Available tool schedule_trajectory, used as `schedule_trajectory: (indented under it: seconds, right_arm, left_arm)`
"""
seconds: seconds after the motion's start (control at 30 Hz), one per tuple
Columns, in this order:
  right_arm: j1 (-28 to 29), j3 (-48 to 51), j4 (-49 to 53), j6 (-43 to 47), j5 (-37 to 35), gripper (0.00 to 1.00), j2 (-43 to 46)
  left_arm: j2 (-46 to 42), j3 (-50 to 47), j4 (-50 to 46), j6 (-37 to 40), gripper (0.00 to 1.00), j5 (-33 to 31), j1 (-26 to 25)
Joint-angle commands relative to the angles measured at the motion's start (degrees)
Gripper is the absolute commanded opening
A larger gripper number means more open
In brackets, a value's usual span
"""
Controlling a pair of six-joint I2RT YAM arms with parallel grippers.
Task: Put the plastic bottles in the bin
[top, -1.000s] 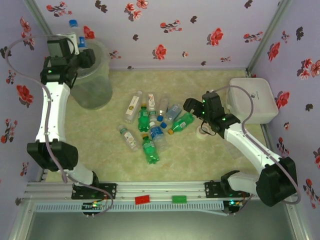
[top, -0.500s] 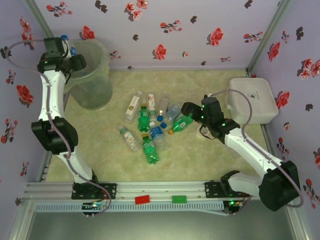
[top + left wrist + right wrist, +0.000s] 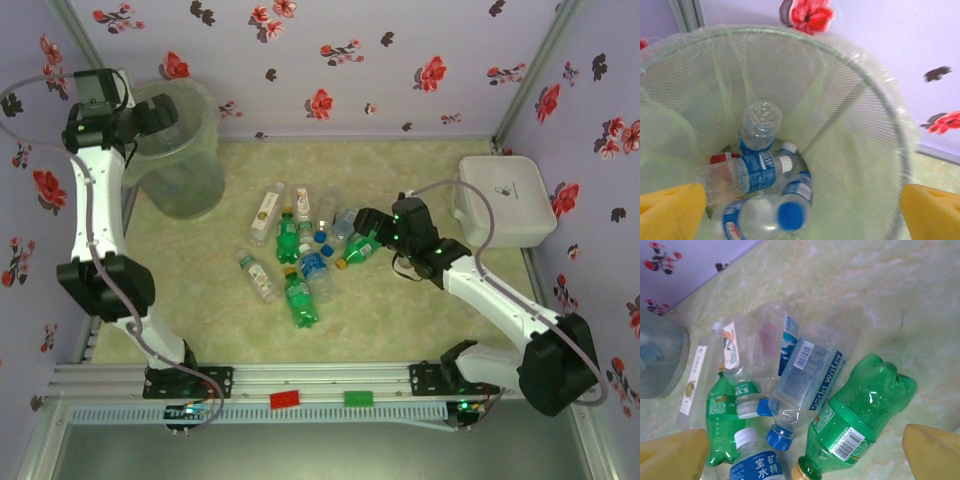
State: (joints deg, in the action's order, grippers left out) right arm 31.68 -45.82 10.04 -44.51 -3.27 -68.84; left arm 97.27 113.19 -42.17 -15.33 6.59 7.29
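Two steps run at once. The left gripper (image 3: 157, 110) hangs over the bin (image 3: 190, 180) at the table's (image 3: 200, 300) far-left corner. Its yellow pads (image 3: 670, 212) are spread wide with nothing between them, so that side looks like the end of a drop-off.

The right gripper (image 3: 368, 222) is also spread and empty. It hovers over the right side of the pile of bottles (image 3: 300, 260) mid-table, lined up on the green bottle (image 3: 860, 410).

Next move, by my read: lower and close across the green bottle's body. It is tight, since a clear bottle (image 3: 810, 375) lies against it.

The left wrist view shows the bin's inside, with several bottles at the bottom (image 3: 760, 170). The right wrist view shows which bottles touch. The top view gives the overall layout.
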Motion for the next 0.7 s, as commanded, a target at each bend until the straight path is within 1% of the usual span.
schedule_trajectory:
  seconds: [0.0,0.03,0.1,0.2,0.27,0.33,0.47,0.6,0.67]
  right_arm:
    - [1.2,-1.06,-2.4,-3.82,-0.7,1.0,-3.0]
    - [1.55,-1.19,-2.77,-4.48,-0.73,1.0,-3.79]
    - [2.36,-1.29,-3.7,-6.05,-1.33,1.0,-5.98]
    - [2.93,-2.09,-3.54,-8.5,-1.56,1.0,-8.85]
    - [3.03,-2.34,-3.1,-10.26,-1.57,1.0,-10.15]
    - [3.03,-1.87,-3.22,-12.32,-2.0,1.0,-10.84]
    - [3.02,-0.69,-4.36,-15.93,-2.79,1.0,-11.82]
    - [3.04,-1.23,-2.84,-18.23,-4.63,0.98,-13.01]
    - [2.88,-1.54,-2.73,-18.68,-5.15,0.94,-13.76]
  left_arm:
    - [-9.89,-7.87,7.32,-4.26,1.0,2.05,-2.82]
    - [-12.53,-11.7,9.67,-5.89,1.0,1.67,-3.89]
    - [-19.41,-22.33,17.77,-8.54,1.0,1.21,-7.54]
    - [-28.14,-34.97,26.02,-10.49,1.0,-3.12,-14.7]
    - [-32.95,-41.69,29.76,-12.11,1.0,-5.52,-18.54]
    - [-36.72,-47.8,32.63,-14.09,1.0,-6.47,-21.55]
    - [-41.4,-57.78,35.23,-15.03,1.0,-9.74,-29.22]
    - [-41.68,-64.0,36.04,-17.09,1.0,-10.7,-35.41]
    - [-41.26,-66.92,37.31,-19.56,1.0,-10.63,-38.08]
